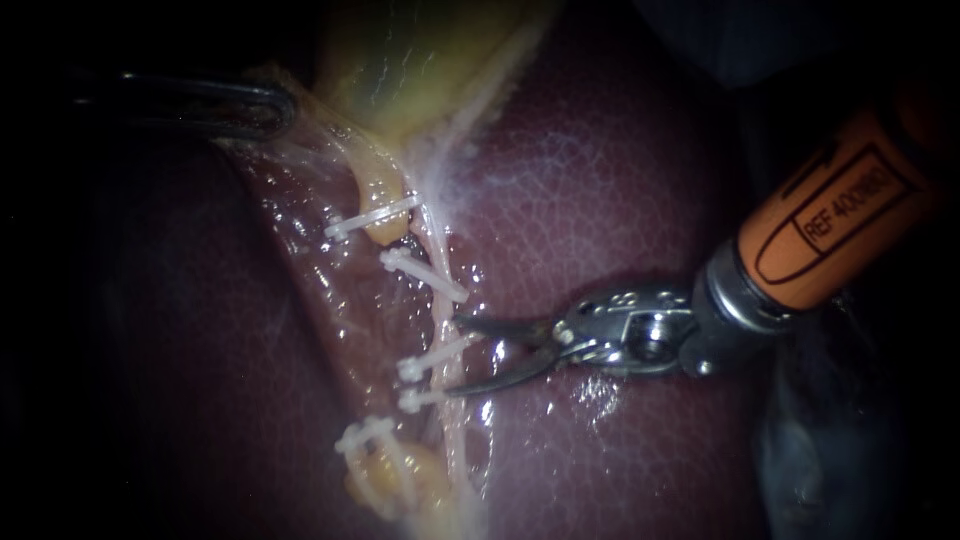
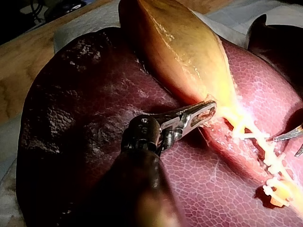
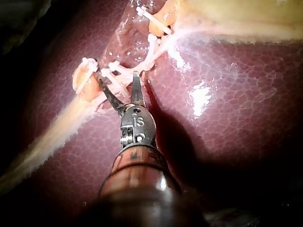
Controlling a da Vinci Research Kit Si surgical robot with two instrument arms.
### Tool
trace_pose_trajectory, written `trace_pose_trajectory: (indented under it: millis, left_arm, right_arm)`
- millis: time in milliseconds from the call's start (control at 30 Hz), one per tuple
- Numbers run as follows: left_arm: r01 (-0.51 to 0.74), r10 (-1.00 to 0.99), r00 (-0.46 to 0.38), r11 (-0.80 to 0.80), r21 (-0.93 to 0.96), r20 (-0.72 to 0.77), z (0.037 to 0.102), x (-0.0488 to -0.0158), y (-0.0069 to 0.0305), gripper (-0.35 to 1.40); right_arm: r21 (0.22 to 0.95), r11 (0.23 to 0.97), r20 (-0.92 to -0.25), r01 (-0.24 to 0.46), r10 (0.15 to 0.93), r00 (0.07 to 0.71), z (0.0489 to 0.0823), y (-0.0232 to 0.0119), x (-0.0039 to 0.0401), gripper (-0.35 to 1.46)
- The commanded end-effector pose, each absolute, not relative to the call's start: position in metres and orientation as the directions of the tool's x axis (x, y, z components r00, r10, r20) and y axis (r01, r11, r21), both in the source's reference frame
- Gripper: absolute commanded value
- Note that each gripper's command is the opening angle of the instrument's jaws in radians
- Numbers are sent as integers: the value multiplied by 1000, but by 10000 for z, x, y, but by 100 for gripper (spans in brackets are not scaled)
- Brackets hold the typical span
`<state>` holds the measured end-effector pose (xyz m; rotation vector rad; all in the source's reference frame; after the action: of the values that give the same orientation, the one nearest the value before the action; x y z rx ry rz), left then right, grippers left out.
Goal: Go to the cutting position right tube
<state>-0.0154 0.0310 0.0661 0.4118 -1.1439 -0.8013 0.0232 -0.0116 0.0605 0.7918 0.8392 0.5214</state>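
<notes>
Right instrument's pincer (image 1: 452, 356) is a pair of thin, curved steel blades on a silver wrist and an orange-sleeved shaft. In the endoscope view it enters from the right. It is open in a narrow V and grips nothing. Its tips reach the right tube (image 1: 430, 232), a thin pale strand running far to near across the dark red, glossy liver (image 1: 620, 180). Several small white plastic clips (image 1: 436, 356) cross this strand, and one lies in the gap between the blades. Just left of the strand is a thicker yellow tube (image 1: 378, 200), also clipped. At far left the dark metal left instrument's pincer (image 1: 280, 112) is closed on filmy tissue at the narrow end of the glossy yellow gallbladder (image 1: 420, 60).

In the left wrist view, the left instrument's pincer is clamped on the gallbladder's tapered end, where it meets the liver. The clipped tubes lie just ahead of it, and the open blade tips sit beside them. A pale wooden desk (image 2: 19, 66) and a white cloth (image 2: 90, 21) lie beyond the liver.

In the right wrist view, the blades are spread apart with a white clip and pale tissue between their tips. Whether the metal touches the tube cannot be told. An orange-yellow stub sits just beside one blade.
</notes>
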Motion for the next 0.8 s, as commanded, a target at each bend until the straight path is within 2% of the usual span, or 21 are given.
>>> trace_pose_trajectory:
  millis: [33, 233, 500, 800]
  left_arm:
    - [350, -744, 185, 661, 664, 643, 661, -153, 310, -35]
    - [350, -744, 185, 661, 664, 643, 661, -153, 309, -35]
    - [350, -743, 185, 661, 664, 643, 661, -153, 309, -35]
    - [350, -743, 185, 661, 664, 643, 661, -153, 309, -35]
  right_arm:
    - [791, 603, -446, -106, 686, 575, 607, -115, 231, 120]
    - [814, 566, -403, -133, 714, 573, 622, -110, 229, 120]
    - [837, 532, -369, -131, 724, 583, 642, -111, 241, 118]
    - [878, 476, -372, -52, 748, 550, 647, -111, 261, 118]
